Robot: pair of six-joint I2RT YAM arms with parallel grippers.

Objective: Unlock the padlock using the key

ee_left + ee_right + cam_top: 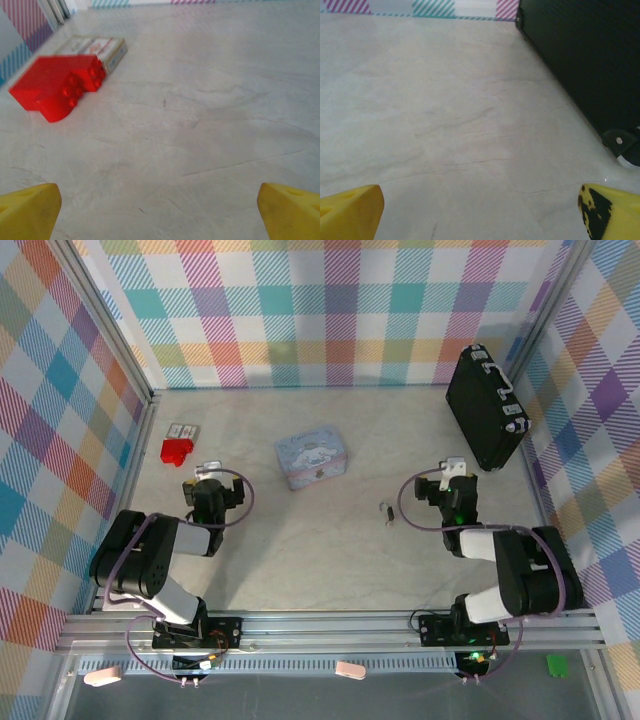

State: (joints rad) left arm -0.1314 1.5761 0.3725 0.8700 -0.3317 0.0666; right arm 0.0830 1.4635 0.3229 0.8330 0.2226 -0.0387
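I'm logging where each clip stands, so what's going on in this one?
Nothing is being handled yet. Both arms sit folded back near their bases, with the left gripper and right gripper open over the table. The padlock lies untouched just left of the right arm. The key is too small to tell apart from it. The left gripper faces a red block, and the right faces the black case.
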